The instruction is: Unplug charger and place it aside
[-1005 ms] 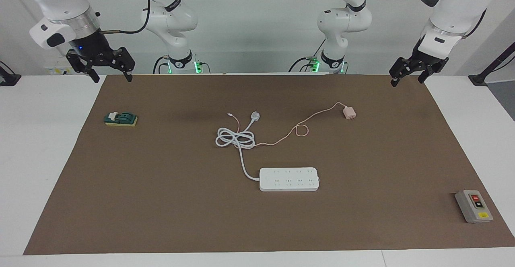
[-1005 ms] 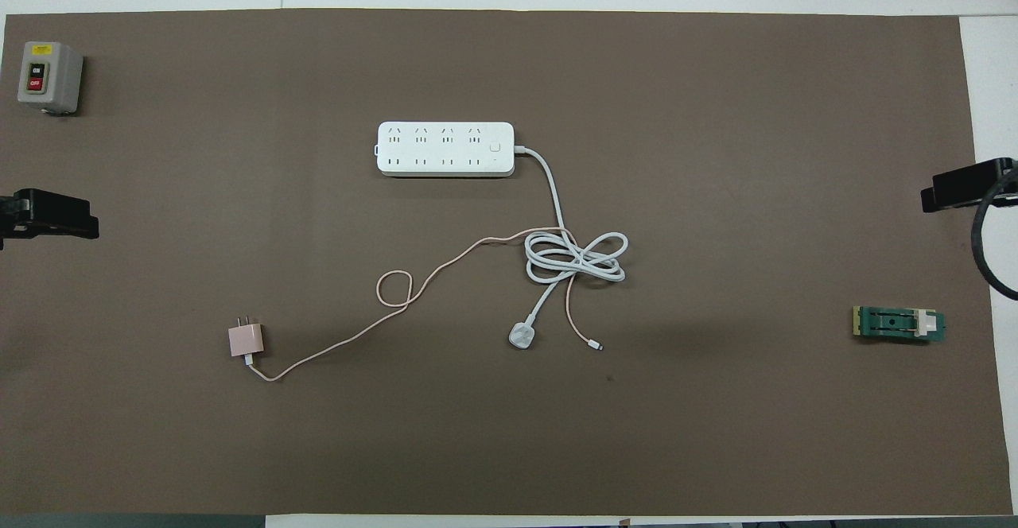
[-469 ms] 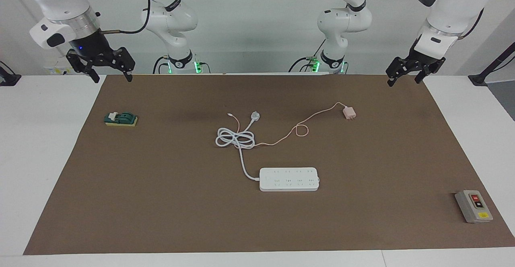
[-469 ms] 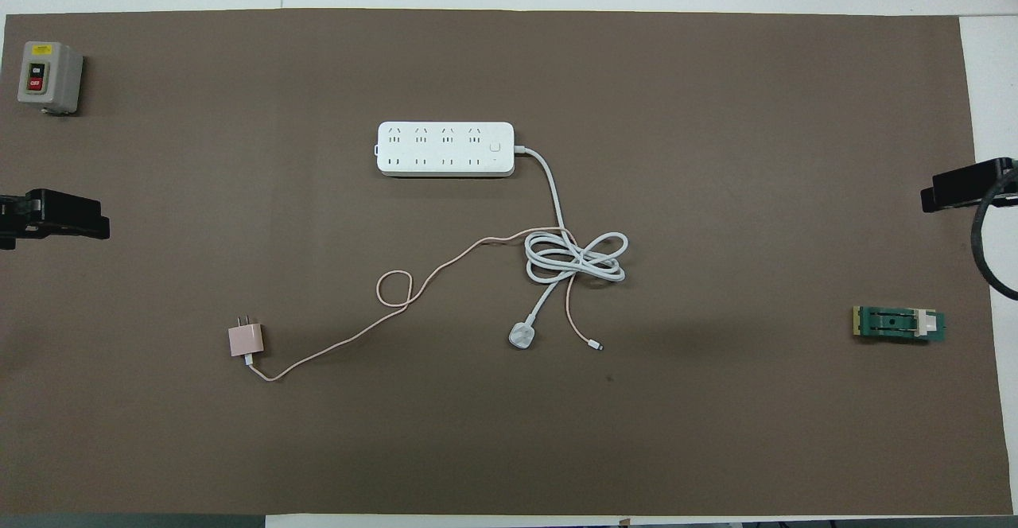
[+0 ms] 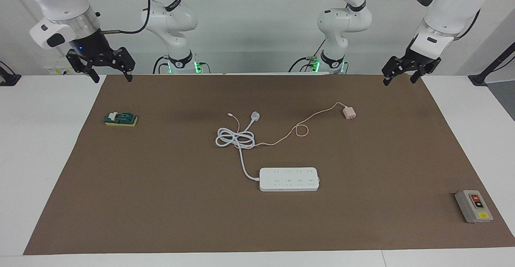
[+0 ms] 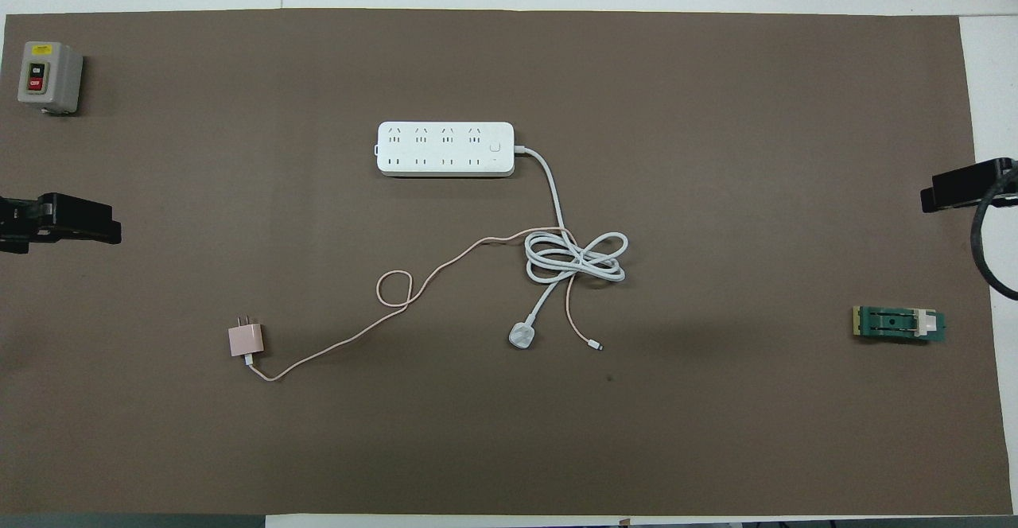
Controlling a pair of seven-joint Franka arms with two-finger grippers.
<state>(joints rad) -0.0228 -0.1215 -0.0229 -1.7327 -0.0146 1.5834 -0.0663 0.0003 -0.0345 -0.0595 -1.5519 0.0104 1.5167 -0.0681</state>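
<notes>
- The facing view is showing the lower part of both arms; the overhead view is catching only dark gripper tips at its 2 side edges.
- The left gripper (image 5: 398, 76) is hanging wide open and empty over the mat's side edge, at 2 o'clock from the charger (image 5: 349, 113).
- The right gripper (image 5: 109, 75) is waiting open and empty.
- The charger is lying unplugged, at 1 o'clock from the power strip (image 5: 289, 179), well apart.
- Its pink cable (image 5: 299, 129) is crossing the coiled white cord (image 5: 235, 138).
- A switch box (image 5: 473, 206) and a green block (image 5: 120, 119) are sitting near opposite worktop (image 5: 40, 146) ends.

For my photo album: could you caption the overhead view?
Small pale-pink cube charger lies unplugged on the brown mat, nearer the robots than the long white power strip.
</notes>
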